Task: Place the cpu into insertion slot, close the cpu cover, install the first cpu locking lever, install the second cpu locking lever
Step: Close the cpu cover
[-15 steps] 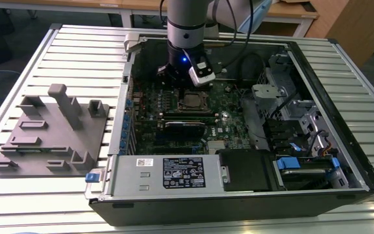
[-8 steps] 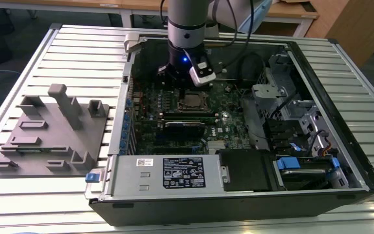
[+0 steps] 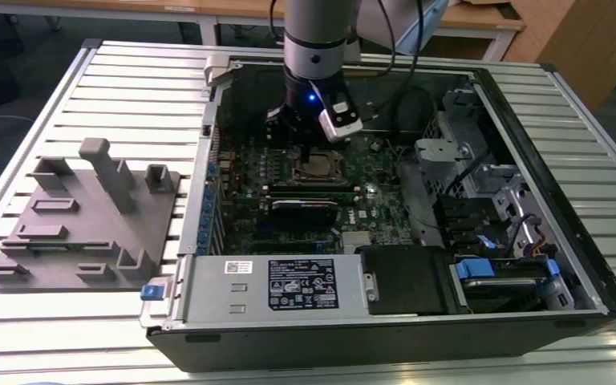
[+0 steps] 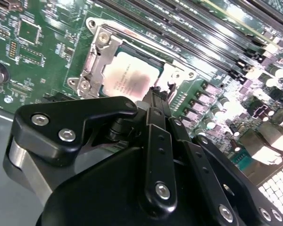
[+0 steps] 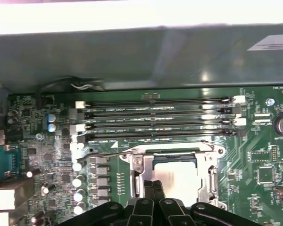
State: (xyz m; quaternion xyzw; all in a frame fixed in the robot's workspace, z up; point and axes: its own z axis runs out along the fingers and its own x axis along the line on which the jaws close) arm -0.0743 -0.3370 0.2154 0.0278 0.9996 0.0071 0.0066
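The cpu point(image 4: 132, 77) lies flat in the insertion slot, its grey top showing through the window of the cpu cover point(image 4: 96, 61). The cover point(image 5: 140, 165) is down over the cpu point(image 5: 179, 176), hiding most of the slot. A thin wire locking lever point(image 5: 104, 153) sticks out beside the socket, toward the capacitors. My gripper point(image 4: 158, 96) hovers at the socket's edge, fingers pressed together with nothing visible between them; it is also seen from the first wrist camera point(image 5: 153, 186). In the exterior view the gripper point(image 3: 305, 143) hangs just above the socket point(image 3: 314, 168).
Several long memory slots point(image 5: 160, 117) run beside the socket. A black expansion card point(image 3: 305, 204) lies just past it, then the power supply point(image 3: 276, 285). Drive cages and cables point(image 3: 480, 184) crowd the exterior view's right. A grey fixture point(image 3: 83, 216) sits on the slatted table outside the case.
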